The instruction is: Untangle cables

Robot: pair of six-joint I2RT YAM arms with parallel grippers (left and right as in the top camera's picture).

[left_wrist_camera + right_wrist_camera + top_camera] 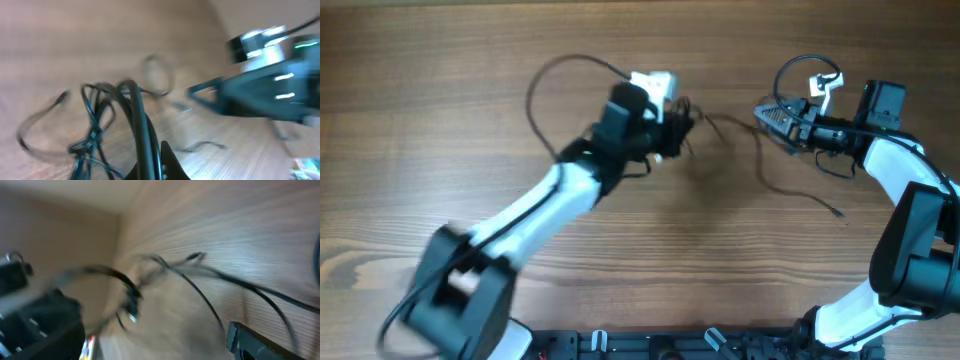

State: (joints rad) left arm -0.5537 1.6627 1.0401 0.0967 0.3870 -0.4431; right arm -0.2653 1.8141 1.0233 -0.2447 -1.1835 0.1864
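1. The cables [692, 125] are held up above the desk [440, 140], a little right of its middle and toward the far edge, between the two arms.
2. They form a small dark knot, with one thin strand trailing off to the right and toward the near edge.
3. That strand ends in a plug [837, 211], which shows apart from the knot against bare wood.
4. The left end effector [676, 116] sits right at the knot, its arm reaching in from the near left corner.
5. It is closed narrow. In the left wrist view the cables [95, 125] loop above the desk and one strand runs down to the fingertip [170, 162] at the bottom edge, so it appears to grip them.
6. The right end effector [767, 113] is just right of the knot and points at it, close but not touching.
7. In the right wrist view both fingers show, at the lower left and lower right, so the jaws look wide, with nothing between them.
8. The same view shows the cables [131, 292] ahead, held up off the desk, with a strand passing near the right-hand finger.
9. Both wrist views are blurred, so finer detail of the knot cannot be made out.
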